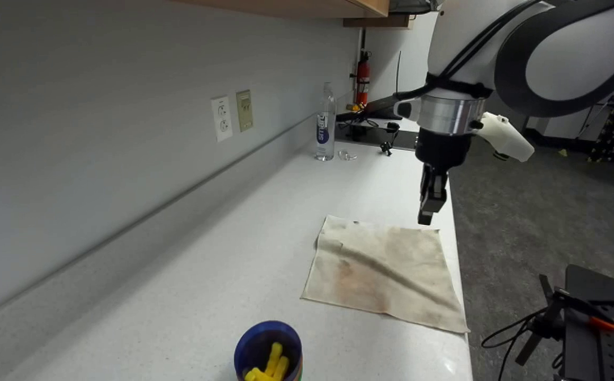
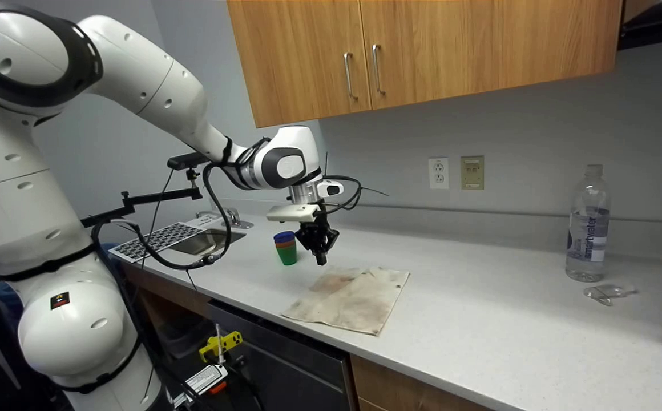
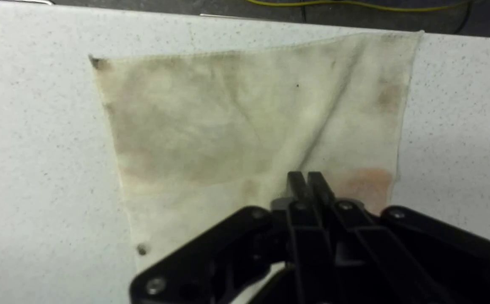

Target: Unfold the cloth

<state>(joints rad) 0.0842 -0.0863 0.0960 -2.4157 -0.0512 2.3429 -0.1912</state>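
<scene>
A stained cream cloth lies spread nearly flat on the white counter and shows in both exterior views. A diagonal crease runs across it. In the wrist view the cloth fills the middle, with dark marks at one corner and along one side. One corner reaches the counter's front edge. My gripper points down above the cloth, apart from it. In the wrist view the gripper's fingertips are close together with only a thin gap and nothing between them. The gripper hides the cloth's lower part there.
A stack of coloured cups with yellow pieces inside stands on the counter. A water bottle stands near the wall, with a small clear object beside it. Wooden cabinets hang above. A sink is beyond the cups.
</scene>
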